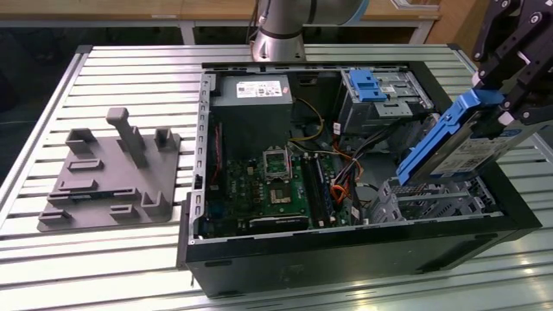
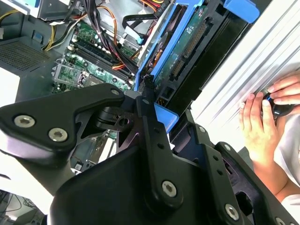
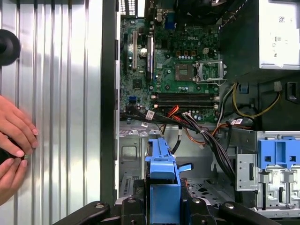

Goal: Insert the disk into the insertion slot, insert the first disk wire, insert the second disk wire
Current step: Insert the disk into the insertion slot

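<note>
My gripper (image 1: 508,97) is shut on the disk (image 1: 462,152), a silver drive with white labels in a bright blue carrier rail. The disk hangs steeply tilted at the exterior view's right, over the open computer case. Its lower end sits just above the insertion slot (image 1: 432,202), a low silver perforated cage in the case's near right corner. In the first wrist view the blue carrier (image 3: 163,173) points down at the cage (image 3: 131,159). The second wrist view shows my black fingers (image 2: 149,112) clamped on the disk's (image 2: 185,51) blue edge. A loose bundle of black and orange wires (image 1: 341,178) lies beside the cage.
A taller grey bay with a blue latch (image 1: 380,94) stands behind the cage. The motherboard (image 1: 268,188) and power supply (image 1: 250,91) take up the case's left. A grey fixture block (image 1: 108,178) sits on the slatted table. A person's hands (image 3: 14,140) rest on the table beside the case.
</note>
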Robot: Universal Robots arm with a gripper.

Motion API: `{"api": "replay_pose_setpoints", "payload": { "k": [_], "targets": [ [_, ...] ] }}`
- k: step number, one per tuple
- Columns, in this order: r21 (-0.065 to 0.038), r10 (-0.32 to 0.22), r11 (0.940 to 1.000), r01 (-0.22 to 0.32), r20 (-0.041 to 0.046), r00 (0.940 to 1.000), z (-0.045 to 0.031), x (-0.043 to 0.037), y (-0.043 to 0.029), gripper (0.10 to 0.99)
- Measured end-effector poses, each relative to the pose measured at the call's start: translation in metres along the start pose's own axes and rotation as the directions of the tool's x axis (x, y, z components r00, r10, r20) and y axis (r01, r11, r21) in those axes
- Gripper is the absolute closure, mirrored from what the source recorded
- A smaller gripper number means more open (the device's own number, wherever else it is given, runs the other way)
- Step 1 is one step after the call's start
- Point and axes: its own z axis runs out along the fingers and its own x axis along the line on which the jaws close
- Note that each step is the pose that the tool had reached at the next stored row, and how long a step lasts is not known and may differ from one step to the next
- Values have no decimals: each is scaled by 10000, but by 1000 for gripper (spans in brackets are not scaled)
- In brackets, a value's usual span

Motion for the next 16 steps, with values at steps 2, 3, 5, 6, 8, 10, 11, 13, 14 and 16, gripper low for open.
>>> {"api": "replay_pose_setpoints", "payload": {
  "k": [2,3,5,6,8,10,11,13,14,16],
  "targets": [
    [0,0,10000,0,0,10000,11,1,-1,722],
    [0,-1,10000,1,-1,10000,16,1,-2,722],
    [0,0,10000,0,-1,10000,29,2,-2,722],
    [0,0,10000,0,0,10000,35,2,-2,722],
    [0,0,10000,0,0,10000,46,3,-3,722],
    [0,-1,10000,1,-1,10000,57,4,-3,722],
    [0,-1,10000,1,0,10000,63,4,-3,722],
    [0,-1,10000,1,-1,10000,73,5,-4,722],
    [0,-1,10000,1,-2,10000,78,5,-4,722],
    [0,-1,10000,1,-3,10000,87,6,-4,722]
  ]
}}
